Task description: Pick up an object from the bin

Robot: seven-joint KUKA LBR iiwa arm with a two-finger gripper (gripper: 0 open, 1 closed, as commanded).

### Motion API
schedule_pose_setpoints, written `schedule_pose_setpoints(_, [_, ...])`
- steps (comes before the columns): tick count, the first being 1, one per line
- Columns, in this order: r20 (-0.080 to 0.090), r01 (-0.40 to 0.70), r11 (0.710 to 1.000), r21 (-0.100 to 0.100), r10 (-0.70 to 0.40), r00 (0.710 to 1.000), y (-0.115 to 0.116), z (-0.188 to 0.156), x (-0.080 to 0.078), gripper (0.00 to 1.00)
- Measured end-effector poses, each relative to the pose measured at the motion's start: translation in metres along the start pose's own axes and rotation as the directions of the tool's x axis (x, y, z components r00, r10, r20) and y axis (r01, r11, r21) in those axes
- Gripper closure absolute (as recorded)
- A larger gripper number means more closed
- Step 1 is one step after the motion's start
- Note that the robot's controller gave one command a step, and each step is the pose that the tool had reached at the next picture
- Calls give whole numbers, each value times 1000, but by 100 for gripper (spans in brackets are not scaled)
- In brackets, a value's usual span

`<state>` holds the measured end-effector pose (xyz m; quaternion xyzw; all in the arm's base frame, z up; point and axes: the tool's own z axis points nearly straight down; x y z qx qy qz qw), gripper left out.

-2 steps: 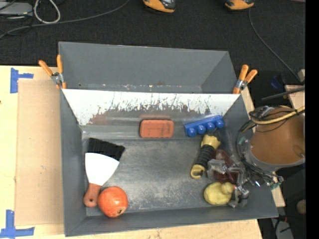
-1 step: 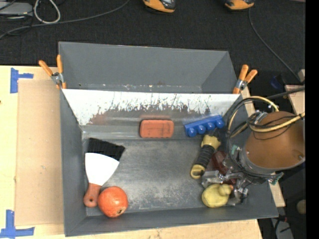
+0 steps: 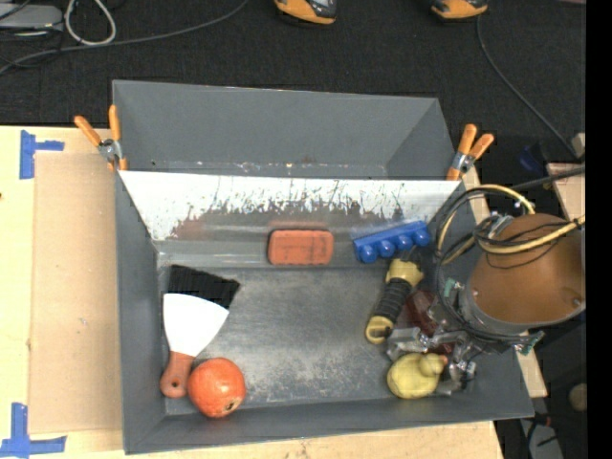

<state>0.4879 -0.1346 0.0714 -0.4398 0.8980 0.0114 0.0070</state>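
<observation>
My gripper (image 3: pixel 448 347) is low in the bin's front right corner, partly hidden under the arm's orange cover. Right beneath and just left of it lies a lumpy yellow thing shaped like a potato (image 3: pixel 413 378), touching or almost touching the gripper. A yellow and black tool handle (image 3: pixel 392 301) lies slanted just to the gripper's left, its lower end near a small dark red thing (image 3: pixel 419 312). Behind them, a blue studded block (image 3: pixel 390 242) rests against the back wall.
An orange-red oblong block (image 3: pixel 300 247) lies at the back middle. At the front left are a red-orange ball (image 3: pixel 216 386) and a brush (image 3: pixel 194 316) with black bristles, a white body and a brown handle. Bare bin floor lies between the two groups.
</observation>
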Motion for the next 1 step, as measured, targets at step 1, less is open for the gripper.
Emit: schedule_pose_setpoints(1, [-9,0,1000,-7,0,1000,2,-40,3,100])
